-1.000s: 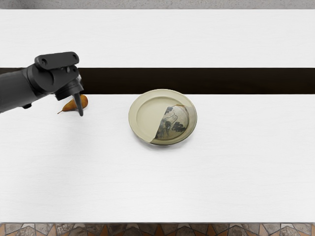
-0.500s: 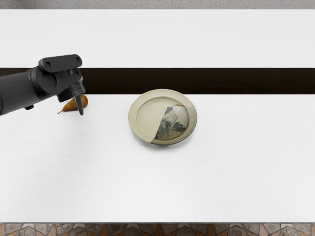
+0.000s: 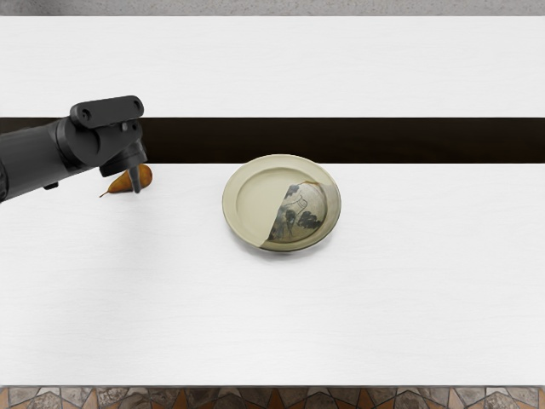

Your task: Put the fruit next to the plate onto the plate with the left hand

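Left hand point(image 3: 109, 135) comes in from the picture's left edge and hangs right over the brown pear point(image 3: 145, 177), partly covering it; whether it clasps the fruit or is loose cannot be told. The pear lies on the white table point(image 3: 341, 298), left of the plate point(image 3: 238, 200) and apart from it. Only 1 arm shows.

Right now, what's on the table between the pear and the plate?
Nothing. In the head view, only a bare stretch of white table separates the pear from the plate.
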